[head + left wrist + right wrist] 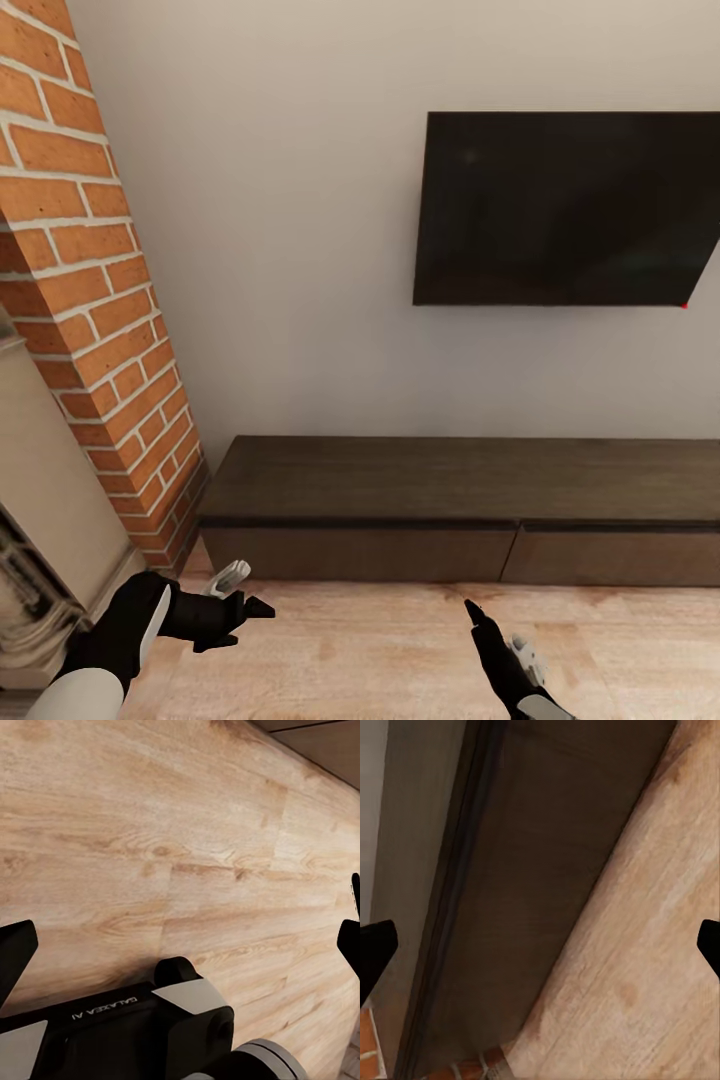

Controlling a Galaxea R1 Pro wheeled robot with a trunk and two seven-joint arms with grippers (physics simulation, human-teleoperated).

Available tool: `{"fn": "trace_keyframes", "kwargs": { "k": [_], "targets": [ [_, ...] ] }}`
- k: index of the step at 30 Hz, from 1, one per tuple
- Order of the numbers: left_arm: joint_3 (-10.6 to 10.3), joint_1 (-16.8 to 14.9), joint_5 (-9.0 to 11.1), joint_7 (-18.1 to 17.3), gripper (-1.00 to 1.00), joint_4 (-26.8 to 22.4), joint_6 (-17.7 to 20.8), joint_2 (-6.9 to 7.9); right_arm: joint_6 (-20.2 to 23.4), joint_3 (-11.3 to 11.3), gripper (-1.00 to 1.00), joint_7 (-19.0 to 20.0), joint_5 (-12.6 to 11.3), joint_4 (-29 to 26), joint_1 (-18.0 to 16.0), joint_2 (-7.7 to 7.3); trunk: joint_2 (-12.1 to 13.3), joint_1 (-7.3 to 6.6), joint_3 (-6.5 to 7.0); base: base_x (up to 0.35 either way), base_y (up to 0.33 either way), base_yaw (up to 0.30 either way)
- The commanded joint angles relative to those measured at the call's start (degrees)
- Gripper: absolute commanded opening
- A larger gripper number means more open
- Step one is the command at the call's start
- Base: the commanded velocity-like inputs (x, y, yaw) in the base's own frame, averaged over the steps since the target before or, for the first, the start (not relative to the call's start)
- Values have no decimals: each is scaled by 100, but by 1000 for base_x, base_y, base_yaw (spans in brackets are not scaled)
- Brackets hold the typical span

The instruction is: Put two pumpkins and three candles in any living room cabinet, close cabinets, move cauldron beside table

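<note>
Robot faces the cabinet (460,510) against the wall below a television (565,210); its fronts look shut. Left pincer (240,600) spread, empty. Right pincer (475,612) spread per its wrist view, empty. Nothing visibly stored; most of the task probably remains.

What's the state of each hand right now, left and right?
Left hand: open, holding nothing, over the light wooden floor.
Right hand: open, empty, facing the low dark-brown wooden cabinet.
</note>
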Motion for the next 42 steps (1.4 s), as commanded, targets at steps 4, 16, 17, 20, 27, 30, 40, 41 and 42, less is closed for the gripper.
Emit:
{"fn": "trace_keyframes", "kwargs": {
  "k": [4,16,17,20,27,30,40,41,42],
  "targets": [
    [-6,0,2,0,100,0,1,-9,600,-539,100,757,-22,-244,0,44,-162,89,-72,-2,0,0],
    [-2,0,10,0,100,0,1,-13,824,-1204,100,2384,0,-261,0,-15,-643,352,-288,0,0,0],
    [-2,0,10,0,100,0,1,-11,809,-1215,100,2387,-4,-257,0,-5,-683,374,-306,0,0,0],
    [-1,0,11,0,100,0,1,-8,742,-1344,100,2386,-22,-279,0,29,-804,440,-360,0,0,0],
    [-25,0,18,-8,100,0,1,-42,563,-1580,100,2403,-52,-317,0,60,-1084,594,-485,0,0,0],
    [-37,0,19,-91,100,0,1,-43,537,-1616,100,2389,-44,-329,0,77,-1205,660,-539,0,0,0],
    [-46,-2,-2,-1032,100,0,1,-17,541,-1653,100,2383,-36,-329,0,-2,-1606,879,-719,0,0,0],
    [-46,-1,-2,-1059,100,0,1,-17,542,-1654,100,2383,-36,-332,0,-8,-1646,901,-737,0,0,0],
    [-46,-4,-1,-1077,100,0,1,-17,538,-1655,100,2384,-34,-334,0,-11,-1686,923,-755,0,0,0]
  ]
}}
